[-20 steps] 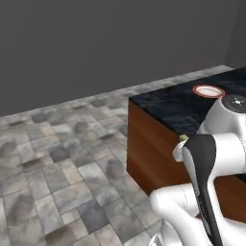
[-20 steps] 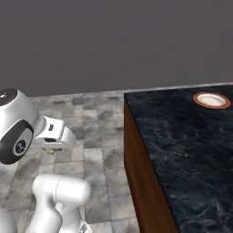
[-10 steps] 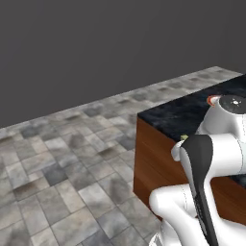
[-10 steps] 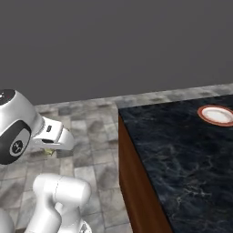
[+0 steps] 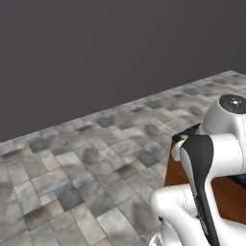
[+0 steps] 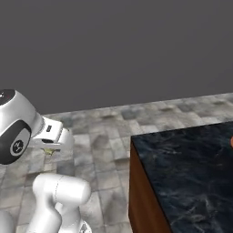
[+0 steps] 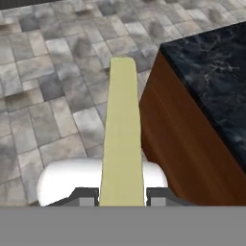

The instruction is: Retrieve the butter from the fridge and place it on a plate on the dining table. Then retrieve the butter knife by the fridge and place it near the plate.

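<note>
In the hand view my gripper point(image 7: 121, 194) is shut on the butter point(image 7: 122, 134), a pale yellow stick that runs forward from between the dark fingertips point(image 7: 85, 196). The butter hangs over the stone floor, left of the corner of the dining table point(image 7: 216, 62). From the right base camera my gripper point(image 6: 51, 148) sits low at the left, with a yellow bit of butter point(image 6: 51, 150) under the hand. The table's black marbled top point(image 6: 182, 168) lies at the right. A reddish sliver of the plate point(image 6: 231, 142) touches the right edge. The fridge and butter knife are out of view.
Grey stone tiles point(image 5: 72, 182) cover the floor, with a plain dark wall point(image 5: 96, 57) behind. The table's brown wooden side point(image 6: 139, 200) drops straight to the floor near my arm. A corner of the table point(image 5: 175, 168) pokes out behind my arm.
The whole picture has shifted as the base drives: table and plate have slid to the right in both base views. The grip on the butter is unchanged.
</note>
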Controlling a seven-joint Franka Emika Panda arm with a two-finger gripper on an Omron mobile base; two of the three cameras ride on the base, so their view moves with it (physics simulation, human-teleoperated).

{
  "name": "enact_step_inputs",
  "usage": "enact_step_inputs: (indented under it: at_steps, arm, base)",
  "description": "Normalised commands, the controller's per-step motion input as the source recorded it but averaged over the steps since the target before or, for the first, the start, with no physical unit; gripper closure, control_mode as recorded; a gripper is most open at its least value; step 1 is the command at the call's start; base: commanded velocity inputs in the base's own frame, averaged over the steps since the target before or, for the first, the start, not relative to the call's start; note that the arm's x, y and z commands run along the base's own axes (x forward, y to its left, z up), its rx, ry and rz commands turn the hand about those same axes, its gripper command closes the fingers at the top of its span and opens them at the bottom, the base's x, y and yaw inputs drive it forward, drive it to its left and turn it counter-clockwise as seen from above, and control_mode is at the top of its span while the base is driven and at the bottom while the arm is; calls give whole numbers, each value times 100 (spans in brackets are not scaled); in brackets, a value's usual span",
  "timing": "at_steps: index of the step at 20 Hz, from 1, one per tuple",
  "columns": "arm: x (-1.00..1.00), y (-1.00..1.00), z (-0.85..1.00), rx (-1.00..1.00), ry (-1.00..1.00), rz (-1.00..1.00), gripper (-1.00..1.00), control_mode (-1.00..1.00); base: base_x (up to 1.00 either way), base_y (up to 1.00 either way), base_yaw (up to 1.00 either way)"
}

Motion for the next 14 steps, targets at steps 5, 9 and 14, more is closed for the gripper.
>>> enact_step_inputs:
  at_steps: [5, 9, 14]
  arm:
    - [0, 0, 0, 0, 0, 0, 100, 100]
    - [0, 0, 0, 0, 0, 0, 100, 100]
    - [0, 0, 0, 0, 0, 0, 100, 100]
  base:
    - [100, 55, -28]
    - [100, 87, -65]
    - [89, 92, -67]
